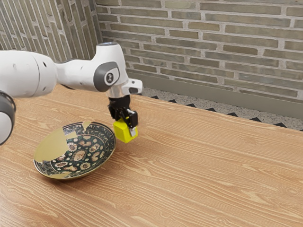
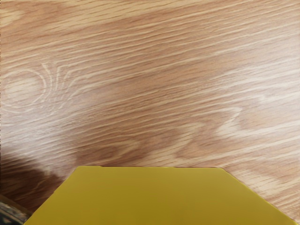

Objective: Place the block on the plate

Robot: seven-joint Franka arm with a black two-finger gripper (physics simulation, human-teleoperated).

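Held object: the bright yellow, smooth-faced block (image 1: 123, 132), tilted in the exterior view and seemingly clear of the wooden bench (image 1: 199, 170).
Gripper: your black two-finger gripper (image 1: 128, 126) is closed on the block; one fingertip lies against its side, the other is hidden behind it.
Destination: the wide, shallow round plate (image 1: 80, 156), dark floral pattern with gold patches, lies just beyond the block toward the exterior view's left. The block is not on it.
Step in hand: carrying, by judgement; you need to bring the block across the rim and over the plate's middle.
Risk, rim: if you travel too low, the block's lower edge could strike the raised rim and push the plate or twist the block in your grip.
Risk, release: if you let go too near the edge, the block could land on the sloping side, slide or tip outward.
Risk, tilt: a tilted block would meet the plate corner first and might roll; level it before lowering.
Risk, height: a drop from above could make it bounce on the curved surface.
Surroundings: a brick wall (image 1: 227, 47) stands behind the bench, apart from your likely path.
Obstruction: only the plate's near rim stands between the block and the plate's middle.
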